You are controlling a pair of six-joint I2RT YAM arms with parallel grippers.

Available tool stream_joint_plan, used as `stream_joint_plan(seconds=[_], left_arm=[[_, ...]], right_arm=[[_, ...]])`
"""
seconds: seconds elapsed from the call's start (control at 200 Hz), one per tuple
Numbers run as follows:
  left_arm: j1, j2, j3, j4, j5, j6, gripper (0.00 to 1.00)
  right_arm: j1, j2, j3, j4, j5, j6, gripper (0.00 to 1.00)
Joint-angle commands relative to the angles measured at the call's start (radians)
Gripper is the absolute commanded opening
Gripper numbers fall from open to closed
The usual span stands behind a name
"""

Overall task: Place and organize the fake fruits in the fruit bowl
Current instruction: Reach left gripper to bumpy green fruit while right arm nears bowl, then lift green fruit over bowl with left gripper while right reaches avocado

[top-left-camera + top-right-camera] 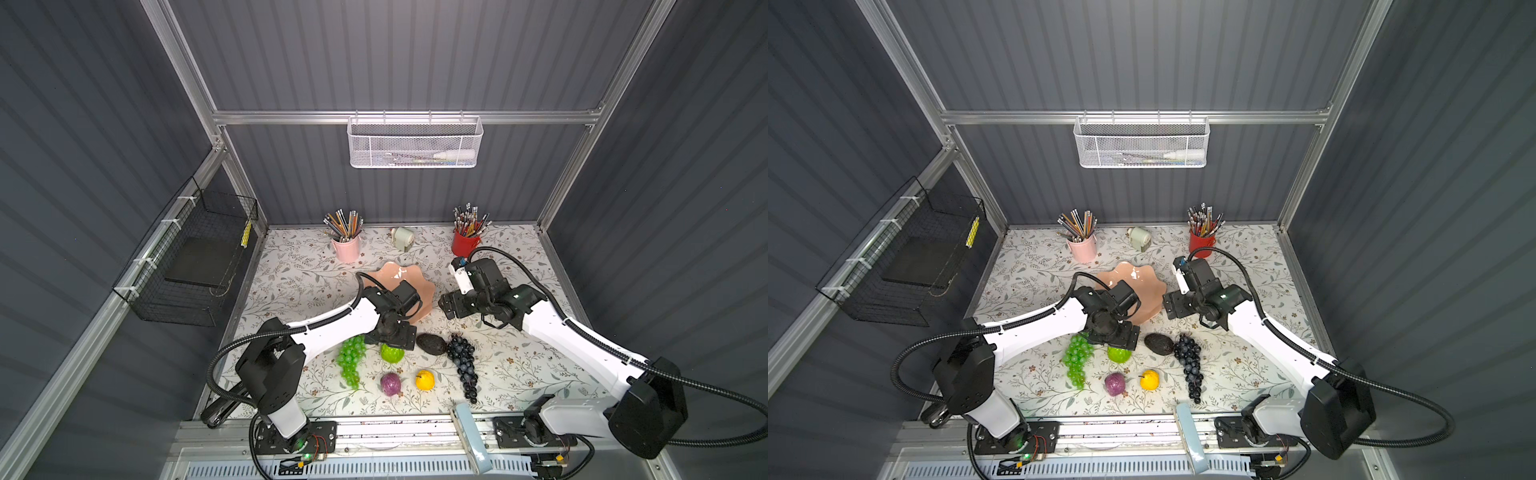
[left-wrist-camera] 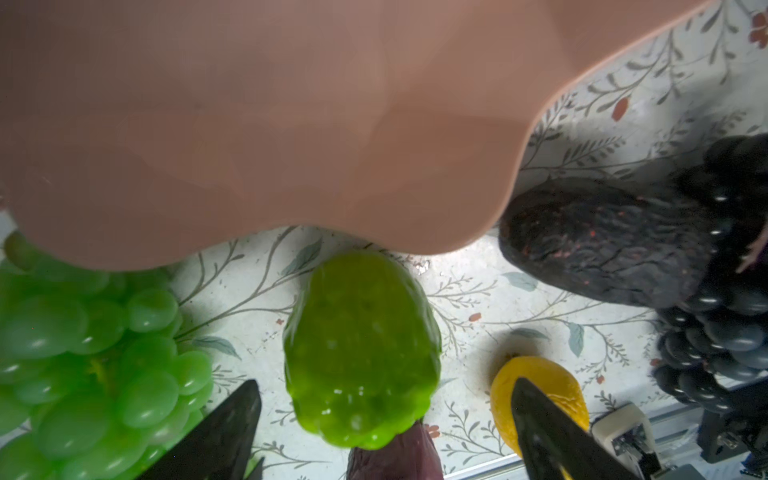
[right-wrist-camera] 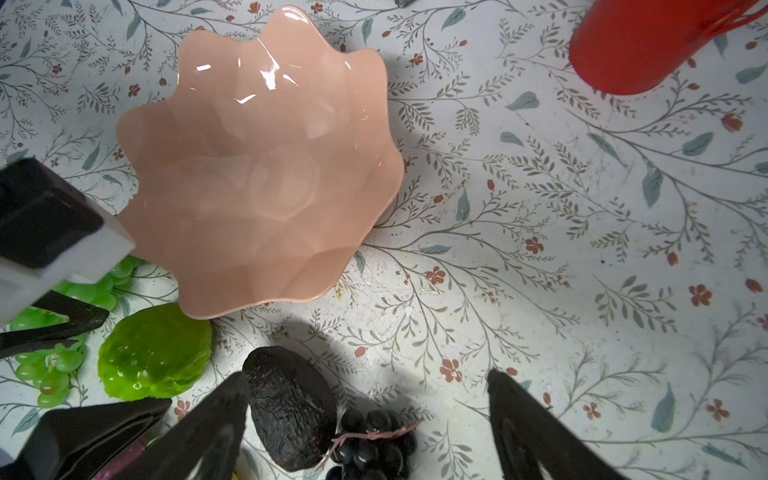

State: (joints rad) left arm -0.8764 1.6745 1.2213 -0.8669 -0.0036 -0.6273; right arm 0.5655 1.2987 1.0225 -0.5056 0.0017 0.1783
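Left gripper [image 2: 384, 384] spread wide at the bumpy lime-green ball [image 2: 361, 349], empty — right gripper [image 3: 368, 374] likewise apart and empty, near the dark avocado [image 3: 291, 411].

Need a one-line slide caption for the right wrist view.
Right gripper, fingers open, poised by the avocado and dark grape bunch; fruit bowl empty.

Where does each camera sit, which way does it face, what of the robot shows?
Top views: high in front, looking down over the table; left arm, right arm show.
Left wrist: low behind the open left gripper, facing the lime ball beside the bowl.
Right wrist: higher, looking into the bowl; right gripper, left gripper show.
All share bowl, lime ball, avocado.
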Motion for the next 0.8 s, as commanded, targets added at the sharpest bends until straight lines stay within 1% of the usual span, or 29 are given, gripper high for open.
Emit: stream_joint_plan(seconds=[0.0, 0.34, 0.47, 0.655, 0.79], left_arm=[[0.001, 0.038, -0.009, -0.042, -0.011, -0.020, 0.93], [0.001, 0.116, -0.047, 0.040, 0.026, 0.000, 0.86], [0.001, 0.128, -0.066, 0.066, 0.043, 0.001, 0.81], [0.001, 0.128, -0.056, 0.043, 0.061, 0.000, 0.65], [0.001, 0.097, -0.053, 0.033, 0.055, 0.003, 0.59]], right_arm=[[0.004, 0.000, 0.002, 0.027, -0.017, 0.002, 0.90], [0.005, 0.010, -0.018, 0.054, -0.038, 0.022, 0.90], [0.005, 0.017, -0.021, 0.063, -0.057, 0.023, 0.90], [0.004, 0.020, -0.024, 0.073, -0.069, 0.032, 0.89], [0.004, 0.014, -0.022, 0.070, -0.073, 0.030, 0.89]])
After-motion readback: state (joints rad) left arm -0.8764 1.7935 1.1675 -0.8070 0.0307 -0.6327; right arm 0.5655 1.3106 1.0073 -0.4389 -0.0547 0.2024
